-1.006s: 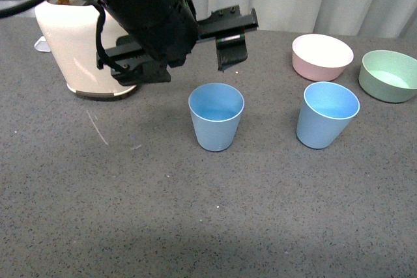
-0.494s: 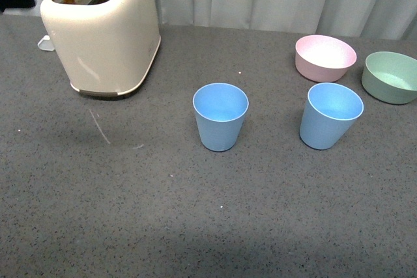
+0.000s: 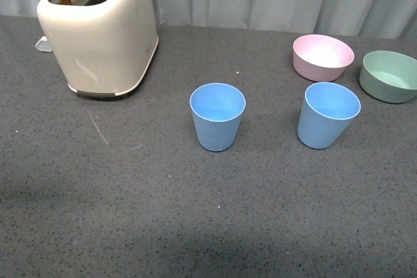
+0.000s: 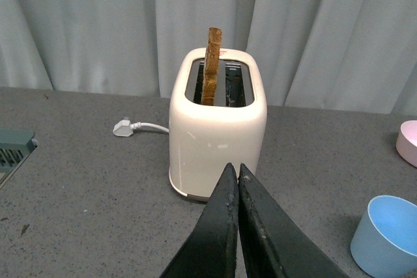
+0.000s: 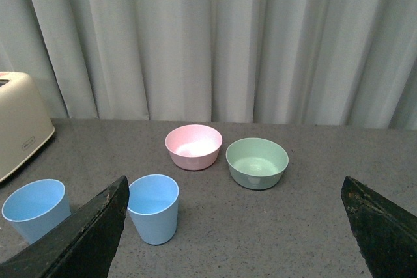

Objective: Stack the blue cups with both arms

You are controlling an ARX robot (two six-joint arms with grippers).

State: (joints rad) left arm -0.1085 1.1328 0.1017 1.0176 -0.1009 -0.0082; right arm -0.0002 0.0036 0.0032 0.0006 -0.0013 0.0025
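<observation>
Blue cups [image 5: 153, 208] ahead of spread right claw [image 5: 234, 183], untouched; left claw [image 4: 236, 172] pinched.

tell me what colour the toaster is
Cream white, glossy: the toaster shows best in the front view.

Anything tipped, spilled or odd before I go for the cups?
Nothing tipped or spilled. The left blue cup and right blue cup stand upright, apart. Only oddity: the toaster's plug lies loose on the table.
</observation>
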